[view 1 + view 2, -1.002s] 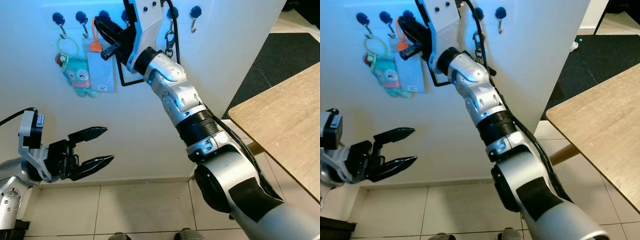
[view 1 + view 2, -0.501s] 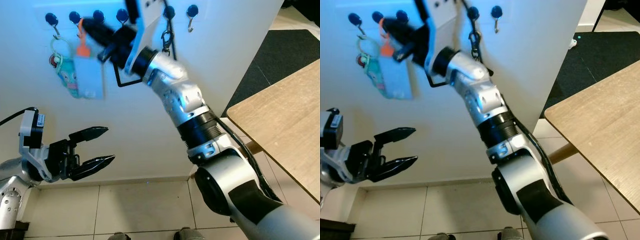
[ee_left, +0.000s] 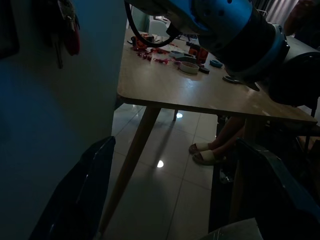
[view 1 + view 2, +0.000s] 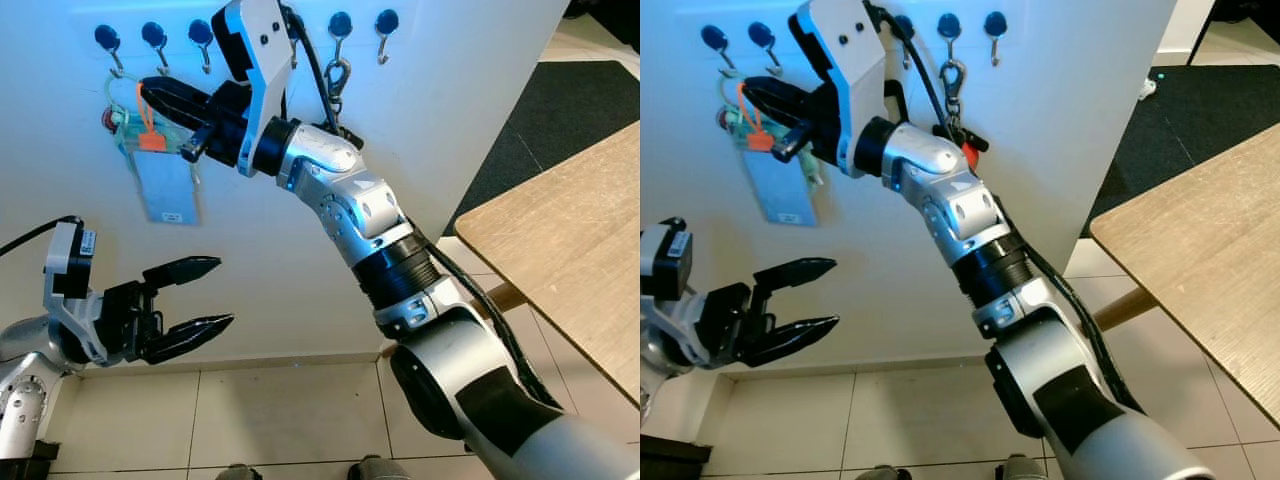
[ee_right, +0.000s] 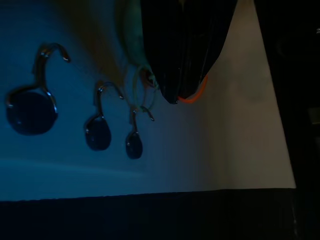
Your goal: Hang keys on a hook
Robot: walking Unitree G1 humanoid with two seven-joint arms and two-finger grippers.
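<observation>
On the white wall is a row of dark-knobbed hooks (image 4: 152, 36). My right gripper (image 4: 152, 100) is raised to the leftmost hooks, shut on the orange strap (image 4: 149, 138) of the keys. Their grey-blue card (image 4: 168, 186) dangles below the fingers. It hangs in front of a teal plush keychain (image 4: 116, 112) that is on the first hook (image 4: 105, 40). In the right wrist view the orange strap (image 5: 194, 95) shows at the tips of the closed fingers, beside three hooks (image 5: 97, 131). My left gripper (image 4: 220, 292) is low by the wall, open and holding nothing.
A carabiner with keys (image 4: 338, 78) hangs from a hook further right, and the last hook (image 4: 385, 22) is bare. A wooden table (image 4: 570, 240) stands to the right, with a dark mat (image 4: 560, 110) behind it. A person's sandalled feet (image 3: 205, 152) are under the table.
My right gripper has swung left along the hook row with the keys. The card now hangs lower, in front of the teal plush. The left arm has barely moved.
</observation>
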